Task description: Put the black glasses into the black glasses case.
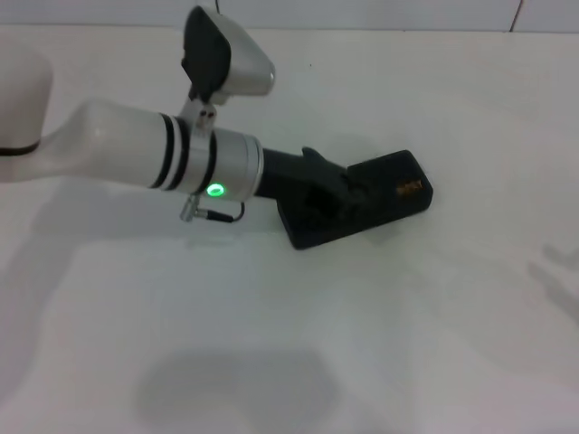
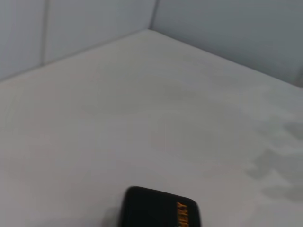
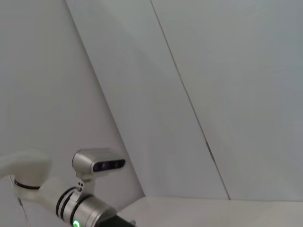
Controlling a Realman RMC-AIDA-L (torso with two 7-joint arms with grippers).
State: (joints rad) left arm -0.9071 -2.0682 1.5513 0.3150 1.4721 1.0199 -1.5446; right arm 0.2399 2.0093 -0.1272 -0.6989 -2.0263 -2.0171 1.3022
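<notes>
The black glasses case [image 1: 398, 194] lies on the white table a little right of centre, its orange lettering facing up. My left gripper [image 1: 327, 197] reaches in from the left and sits over the case's left half, black against black. The left wrist view shows only the rounded end of the case [image 2: 158, 210] with the orange lettering. The black glasses are hidden or out of view. I cannot tell whether the lid is fully down under the gripper. The right gripper appears in no view.
The white table [image 1: 380, 344] stretches around the case on all sides. Pale walls [image 2: 227, 33] meet in a corner behind the table. The left arm [image 3: 80, 208] with its green light shows low in the right wrist view.
</notes>
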